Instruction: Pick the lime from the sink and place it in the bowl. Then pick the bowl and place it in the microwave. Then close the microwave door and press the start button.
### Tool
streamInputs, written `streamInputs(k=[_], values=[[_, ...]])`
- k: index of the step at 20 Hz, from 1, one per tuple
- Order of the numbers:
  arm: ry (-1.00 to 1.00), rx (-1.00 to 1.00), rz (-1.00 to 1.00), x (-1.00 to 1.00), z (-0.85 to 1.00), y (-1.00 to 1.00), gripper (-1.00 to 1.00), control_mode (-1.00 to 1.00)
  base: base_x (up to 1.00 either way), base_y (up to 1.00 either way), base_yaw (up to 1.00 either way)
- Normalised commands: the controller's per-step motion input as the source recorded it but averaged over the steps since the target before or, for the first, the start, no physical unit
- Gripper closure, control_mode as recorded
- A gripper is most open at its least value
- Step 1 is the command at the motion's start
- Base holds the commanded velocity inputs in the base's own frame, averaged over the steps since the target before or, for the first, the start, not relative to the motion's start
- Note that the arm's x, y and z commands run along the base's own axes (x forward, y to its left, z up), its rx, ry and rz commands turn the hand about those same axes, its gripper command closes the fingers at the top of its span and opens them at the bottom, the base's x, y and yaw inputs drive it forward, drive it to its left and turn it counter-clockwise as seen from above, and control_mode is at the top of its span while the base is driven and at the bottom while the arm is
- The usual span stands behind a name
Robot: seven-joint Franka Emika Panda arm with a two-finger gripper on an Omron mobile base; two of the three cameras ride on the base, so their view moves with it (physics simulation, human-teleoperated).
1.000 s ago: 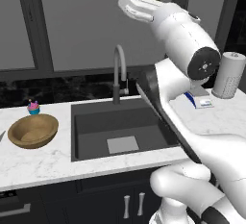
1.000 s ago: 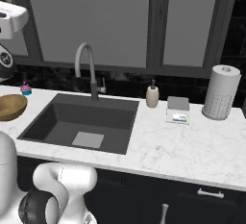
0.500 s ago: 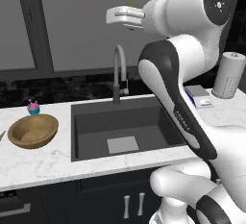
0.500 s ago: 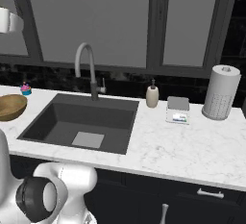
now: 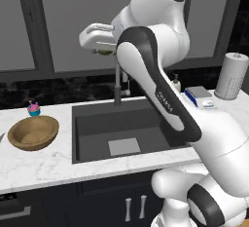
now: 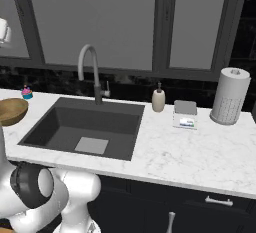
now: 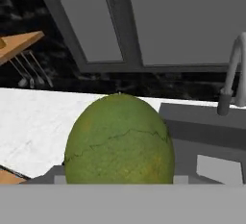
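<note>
From where I stand, far left on the counter sits the bowl [image 5: 33,132], mouth up, with a small cupcake [image 5: 33,108] just behind it at about one o'clock and apart from it. A strip of bare marble separates the bowl from the sink [image 5: 90,149], whose near-left rim is the only edge on that side.

High above the sink's back edge, near the faucet [image 5: 117,82], hangs the gripper [image 5: 103,50], turned sideways and grasping the lime [image 7: 119,139], which fills the lower middle of the hand view between the fingers. The lime is already out of the basin.

The relation that matters: the bowl lies at roughly eight o'clock from the gripper, well apart and far lower. I judge the carry needs a leftward, descending sweep. The air along that path looks open; the cupcake is the only nearby thing to avoid on the way down.
</note>
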Motion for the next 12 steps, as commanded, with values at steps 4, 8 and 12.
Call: streamInputs(k=[4,8,12], values=[[0.32,-0.09,0.09,0.30,-0.61,0.95,1.00,-1.00,0.00,0.00,0.00],[0.32,-0.13,0.09,0.42,-0.86,0.73,1.00,-1.00,0.00,0.00,0.00],[0.28,-0.13,0.09,0.58,-0.94,0.56,1.00,-1.00,0.00,0.00,0.00]])
